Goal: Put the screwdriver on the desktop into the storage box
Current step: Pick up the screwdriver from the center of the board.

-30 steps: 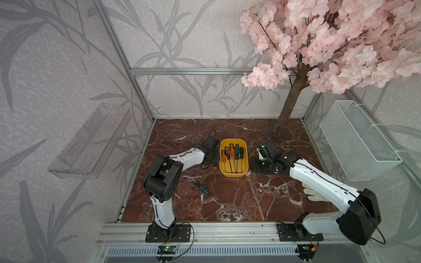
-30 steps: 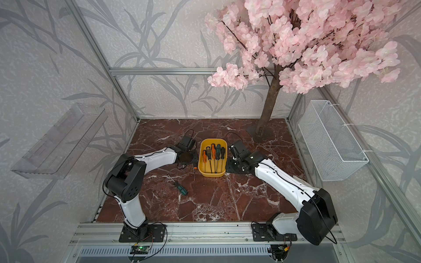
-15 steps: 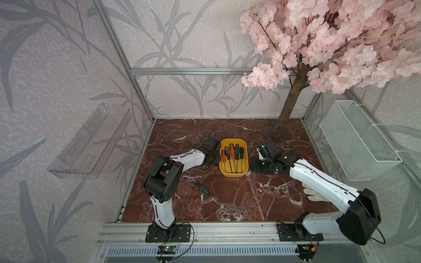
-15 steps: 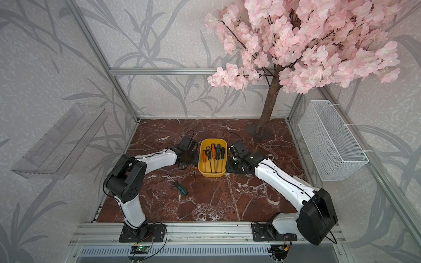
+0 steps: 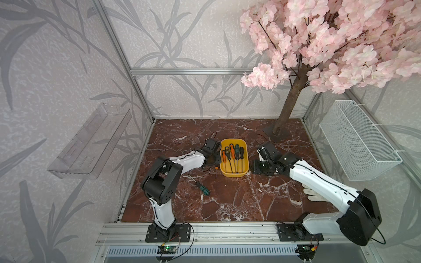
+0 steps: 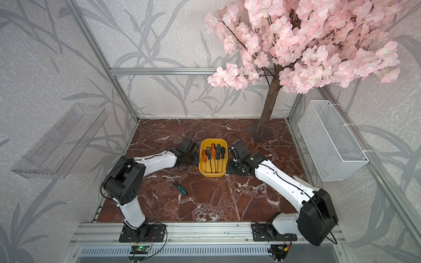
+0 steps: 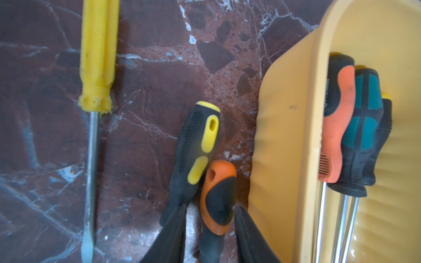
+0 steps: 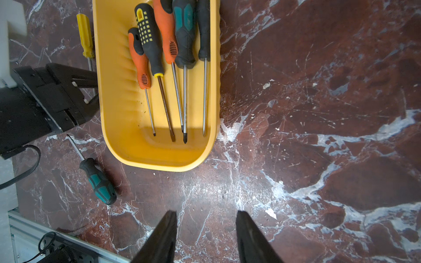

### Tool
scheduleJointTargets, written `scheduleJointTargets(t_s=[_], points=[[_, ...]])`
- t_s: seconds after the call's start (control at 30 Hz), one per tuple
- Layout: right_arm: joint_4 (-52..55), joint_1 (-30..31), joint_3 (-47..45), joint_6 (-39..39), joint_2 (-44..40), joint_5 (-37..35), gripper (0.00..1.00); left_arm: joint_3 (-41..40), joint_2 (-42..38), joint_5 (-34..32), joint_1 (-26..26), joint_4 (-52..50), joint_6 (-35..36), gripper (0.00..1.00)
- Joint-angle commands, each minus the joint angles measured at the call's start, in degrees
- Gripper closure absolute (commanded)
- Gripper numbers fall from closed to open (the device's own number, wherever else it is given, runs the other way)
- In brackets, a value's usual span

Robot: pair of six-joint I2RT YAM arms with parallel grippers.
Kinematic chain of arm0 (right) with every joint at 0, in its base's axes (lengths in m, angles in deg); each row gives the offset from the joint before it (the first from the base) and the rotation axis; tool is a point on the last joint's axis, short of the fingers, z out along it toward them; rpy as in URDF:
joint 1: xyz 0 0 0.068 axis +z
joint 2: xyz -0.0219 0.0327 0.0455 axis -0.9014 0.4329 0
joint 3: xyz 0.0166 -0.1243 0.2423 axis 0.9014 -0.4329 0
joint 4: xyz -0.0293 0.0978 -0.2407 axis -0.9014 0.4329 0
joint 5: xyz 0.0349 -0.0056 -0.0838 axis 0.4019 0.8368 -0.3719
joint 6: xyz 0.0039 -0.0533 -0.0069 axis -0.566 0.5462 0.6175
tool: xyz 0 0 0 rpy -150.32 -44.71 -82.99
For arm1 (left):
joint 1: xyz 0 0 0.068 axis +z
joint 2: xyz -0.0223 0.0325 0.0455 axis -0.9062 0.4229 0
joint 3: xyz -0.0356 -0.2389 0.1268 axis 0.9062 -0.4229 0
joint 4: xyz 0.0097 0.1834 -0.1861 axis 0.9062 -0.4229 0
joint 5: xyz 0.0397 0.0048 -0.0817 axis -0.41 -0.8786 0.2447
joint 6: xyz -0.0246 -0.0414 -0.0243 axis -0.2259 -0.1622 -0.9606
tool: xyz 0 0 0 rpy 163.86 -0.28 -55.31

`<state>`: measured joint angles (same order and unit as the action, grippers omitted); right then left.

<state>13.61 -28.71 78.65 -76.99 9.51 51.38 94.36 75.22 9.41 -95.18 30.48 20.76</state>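
Nearest the bases, a green-handled screwdriver (image 8: 98,181) lies loose on the desktop (image 5: 239,200), well apart from either claw, so we leave it for a later pass. A little farther out, the right gripper (image 8: 206,214) hangs over bare marble by the box's near end, jaws apart and empty, and we would hold it clear of the lift path. The step in hand, as we judge it, is the pick by the left gripper (image 7: 209,206). It points down over the orange-and-black screwdriver (image 7: 218,193), which lies on the desktop just beside the outer wall of the storage box (image 7: 284,136). Its fingers (image 7: 248,239) stand apart astride the handle, and a pale strip of marble shows on one side, so we read them as not clamped. To do this well we close squarely across the thick of the handle, not its tapering neck. We also check that the outer finger does not catch the black-and-yellow screwdriver (image 7: 193,141) lying close against it. Then we lift until the tip clears the rim, shift over the wall and lay it parallel to the five screwdrivers (image 8: 149,41) inside. Beyond, the yellow screwdriver (image 7: 98,57) also lies on the desktop.
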Motion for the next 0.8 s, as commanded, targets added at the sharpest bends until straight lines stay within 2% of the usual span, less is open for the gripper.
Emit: scheduleJointTargets(t_s=[0.0,0.37,0.77], points=[[-0.4,0.3,-0.5,-0.4,-1.7,-0.3,0.54,-1.9,0.0,-0.2,-0.9,-4.9,-0.7,0.66],[-0.3,0.3,-1.1,-0.6,-2.4,-0.4,0.54,-3.7,-0.6,-0.9,-2.1,-5.0,-1.0,0.68],[-0.4,0.3,-1.1,-0.7,-2.4,-0.5,0.54,-3.4,0.7,-6.3,-4.4,-8.3,0.5,0.72]])
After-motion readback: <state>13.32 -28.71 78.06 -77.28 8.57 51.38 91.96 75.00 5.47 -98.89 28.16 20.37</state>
